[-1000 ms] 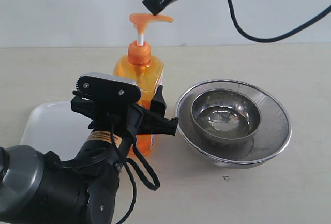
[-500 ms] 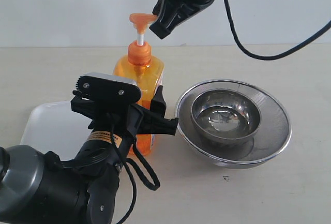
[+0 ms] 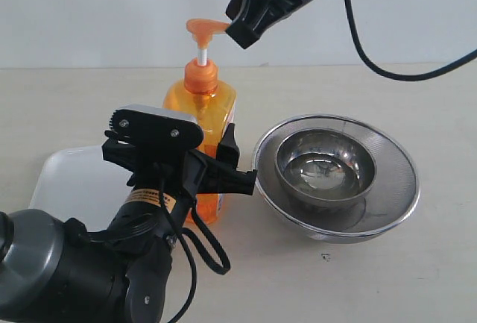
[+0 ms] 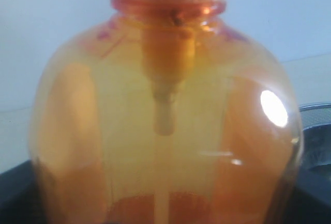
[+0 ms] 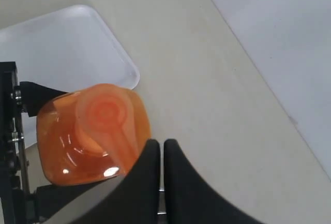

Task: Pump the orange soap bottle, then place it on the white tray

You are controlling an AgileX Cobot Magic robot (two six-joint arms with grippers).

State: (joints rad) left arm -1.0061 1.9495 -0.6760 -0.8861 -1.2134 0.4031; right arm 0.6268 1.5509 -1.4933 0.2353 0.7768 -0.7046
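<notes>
The left gripper (image 3: 209, 165) hugs the tall orange plastic soap bottle (image 3: 201, 110); the right gripper (image 3: 240, 36), pinched closed and empty, must next push the raised pump (image 3: 200, 28) down.

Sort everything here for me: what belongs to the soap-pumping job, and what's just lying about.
Part of the job:
- orange soap bottle, gripped by the left tool
- right tool, shut, at the pump spout
- white tray

Lying about:
- large steel bowl
- small steel bowl, nested inside it
</notes>
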